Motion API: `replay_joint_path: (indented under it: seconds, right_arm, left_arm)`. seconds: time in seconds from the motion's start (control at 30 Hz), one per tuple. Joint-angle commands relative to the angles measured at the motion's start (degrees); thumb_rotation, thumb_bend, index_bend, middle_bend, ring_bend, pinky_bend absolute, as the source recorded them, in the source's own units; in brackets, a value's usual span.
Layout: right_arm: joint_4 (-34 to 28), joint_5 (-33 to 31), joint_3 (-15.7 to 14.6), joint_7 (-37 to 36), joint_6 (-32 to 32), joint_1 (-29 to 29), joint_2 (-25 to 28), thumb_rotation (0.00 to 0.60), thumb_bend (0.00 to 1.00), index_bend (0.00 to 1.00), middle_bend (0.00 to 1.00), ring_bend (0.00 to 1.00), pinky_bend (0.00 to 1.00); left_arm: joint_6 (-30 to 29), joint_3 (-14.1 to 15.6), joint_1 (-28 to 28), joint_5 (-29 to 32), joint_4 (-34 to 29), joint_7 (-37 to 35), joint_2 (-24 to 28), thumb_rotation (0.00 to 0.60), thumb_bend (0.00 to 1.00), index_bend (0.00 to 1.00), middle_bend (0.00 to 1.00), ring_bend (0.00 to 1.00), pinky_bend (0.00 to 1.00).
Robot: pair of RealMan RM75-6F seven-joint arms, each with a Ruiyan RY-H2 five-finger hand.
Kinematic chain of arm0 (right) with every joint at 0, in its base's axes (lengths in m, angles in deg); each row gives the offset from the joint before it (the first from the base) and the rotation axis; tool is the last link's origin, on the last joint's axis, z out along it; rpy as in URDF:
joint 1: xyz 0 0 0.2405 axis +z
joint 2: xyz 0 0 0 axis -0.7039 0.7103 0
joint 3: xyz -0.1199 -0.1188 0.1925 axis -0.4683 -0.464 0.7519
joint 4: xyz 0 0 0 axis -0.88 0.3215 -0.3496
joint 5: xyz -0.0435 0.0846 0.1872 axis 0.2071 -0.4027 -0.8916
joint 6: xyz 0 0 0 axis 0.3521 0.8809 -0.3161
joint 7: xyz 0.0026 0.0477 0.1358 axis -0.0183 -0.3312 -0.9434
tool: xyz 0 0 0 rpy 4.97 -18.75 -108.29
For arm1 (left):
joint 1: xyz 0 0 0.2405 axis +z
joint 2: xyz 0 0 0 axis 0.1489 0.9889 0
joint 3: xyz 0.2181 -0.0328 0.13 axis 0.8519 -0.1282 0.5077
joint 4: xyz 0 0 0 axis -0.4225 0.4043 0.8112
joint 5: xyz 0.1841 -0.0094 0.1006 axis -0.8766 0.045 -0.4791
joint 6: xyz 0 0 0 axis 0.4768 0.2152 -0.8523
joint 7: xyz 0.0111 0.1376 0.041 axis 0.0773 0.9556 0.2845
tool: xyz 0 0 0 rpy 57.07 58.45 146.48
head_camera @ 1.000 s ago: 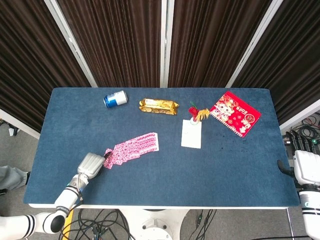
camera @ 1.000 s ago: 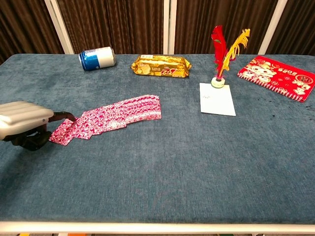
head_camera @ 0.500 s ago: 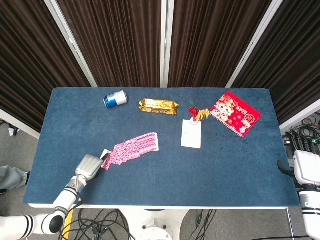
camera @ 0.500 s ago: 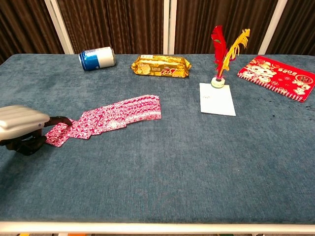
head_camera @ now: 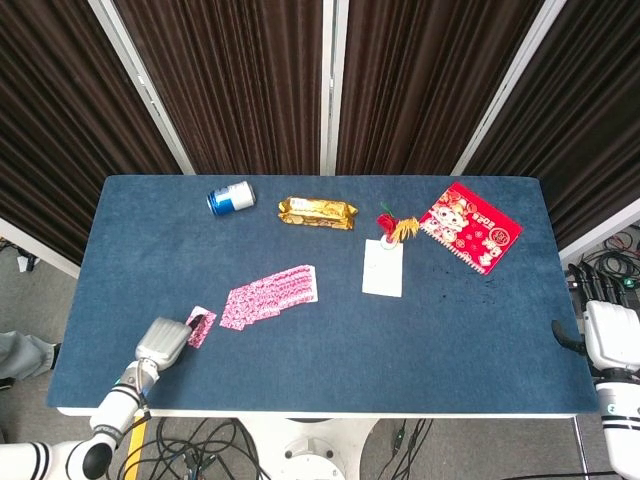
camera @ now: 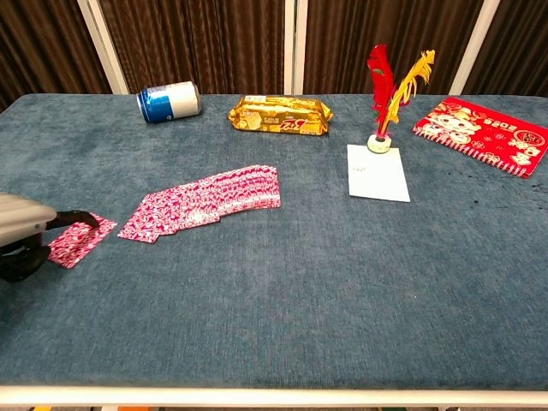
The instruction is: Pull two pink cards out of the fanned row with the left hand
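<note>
From the head view, the left hand (head_camera: 160,343) lies low on the blue desk (head_camera: 320,340) near its front left corner, a fingertip pressing on top of the pulled pink cards (head_camera: 201,327). How many cards are in that small stack cannot be told. These cards lie apart from the fanned row (head_camera: 268,296), which stretches up and to the right of the hand with a strip of bare cloth between. Far beyond the hand, toward the back edge, a blue can (head_camera: 230,197) lies on its side, and to the right of it a gold snack packet (head_camera: 317,212). Further right a white card (head_camera: 383,268) lies flat with a red and yellow feather shuttlecock (head_camera: 393,226) at its far end, then a red calendar (head_camera: 470,227). The right hand (head_camera: 610,340) sits off the desk's right edge, well away from the cards; how its fingers lie cannot be told.

In the chest view, only part of the left hand (camera: 21,235) shows at the left border, a dark fingertip (camera: 73,217) resting on top of the pulled pink cards (camera: 81,241). The fanned row (camera: 205,202) begins just to the right of them, not touching. The can (camera: 169,101), the packet (camera: 280,115), the shuttlecock (camera: 390,90), the white card (camera: 378,172) and the calendar (camera: 484,133) stand far off.
</note>
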Motion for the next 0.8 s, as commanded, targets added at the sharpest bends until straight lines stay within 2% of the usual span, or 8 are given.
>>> replay_joint_path:
  seconds: [0.03, 0.3, 0.47, 0.6, 0.8]
  right_arm:
    - [-0.1, 0.1, 0.0, 0.0, 0.1, 0.0, 0.0, 0.600, 0.25, 0.00, 0.00, 0.00, 0.00]
    - [-0.4, 0.2, 0.0, 0.3, 0.4, 0.0, 0.3, 0.600, 0.25, 0.00, 0.00, 0.00, 0.00]
    - [-0.4, 0.2, 0.0, 0.2, 0.3, -0.1, 0.1, 0.600, 0.25, 0.00, 0.00, 0.00, 0.00]
    - [-0.4, 0.2, 0.0, 0.3, 0.4, -0.1, 0.1, 0.600, 0.25, 0.00, 0.00, 0.00, 0.00]
    - [-0.4, 0.0, 0.0, 0.6, 0.2, 0.0, 0.1, 0.600, 0.25, 0.00, 0.00, 0.00, 0.00]
  left_arm:
    - [-0.2, 0.5, 0.7, 0.3, -0.3, -0.6, 0.4, 0.600, 0.70, 0.11, 0.89, 0.89, 0.82]
    - [-1.8, 1.4, 2.0, -0.4, -1.9, -0.9, 2.2, 0.600, 0.70, 0.11, 0.89, 0.89, 0.82]
    - [-1.9, 1.6, 1.9, 1.4, -3.5, 0.7, 3.6, 0.600, 0.70, 0.13, 0.89, 0.89, 0.82]
    - [-3.2, 0.3, 1.5, 1.0, -5.1, 0.9, 4.4, 0.600, 0.71, 0.13, 0.89, 0.89, 0.82]
    - [-5.3, -2.2, 0.7, -4.8, -5.1, -1.3, 3.0, 0.600, 0.71, 0.13, 0.89, 0.89, 0.82]
